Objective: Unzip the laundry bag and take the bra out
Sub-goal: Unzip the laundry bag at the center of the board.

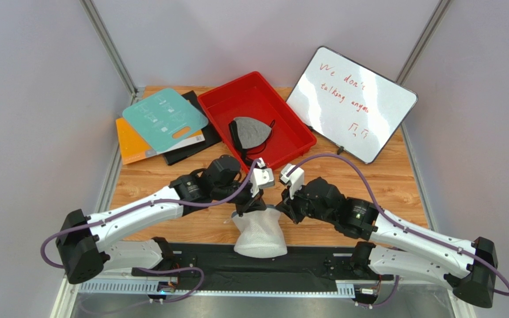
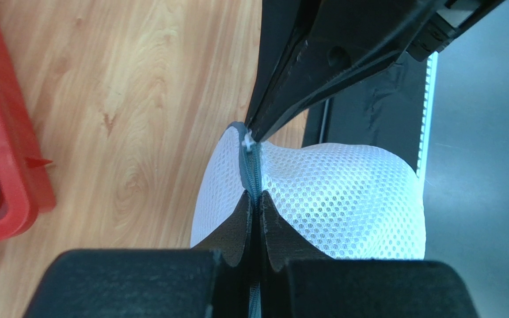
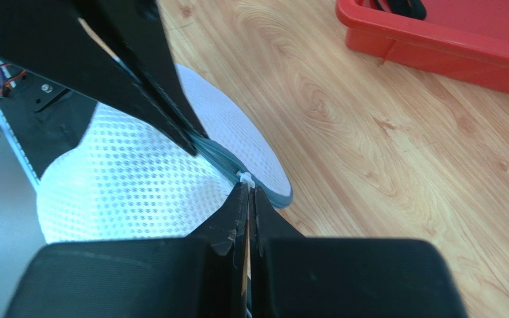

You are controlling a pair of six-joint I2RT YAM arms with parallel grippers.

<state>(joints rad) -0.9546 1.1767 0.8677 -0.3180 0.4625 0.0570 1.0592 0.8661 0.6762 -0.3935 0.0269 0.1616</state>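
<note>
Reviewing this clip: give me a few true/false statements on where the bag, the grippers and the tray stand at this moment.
1. The left gripper is shut on the laundry bag's zipper band. True.
2. The right gripper is open, clear of the bag. False: it is shut on the white zipper pull.
3. A grey bra lies in the red tray. True.
4. The laundry bag lies in the red tray. False: it sits between the two grippers at the table's near edge.
5. The whiteboard is blank. False: it bears red handwriting.
</note>
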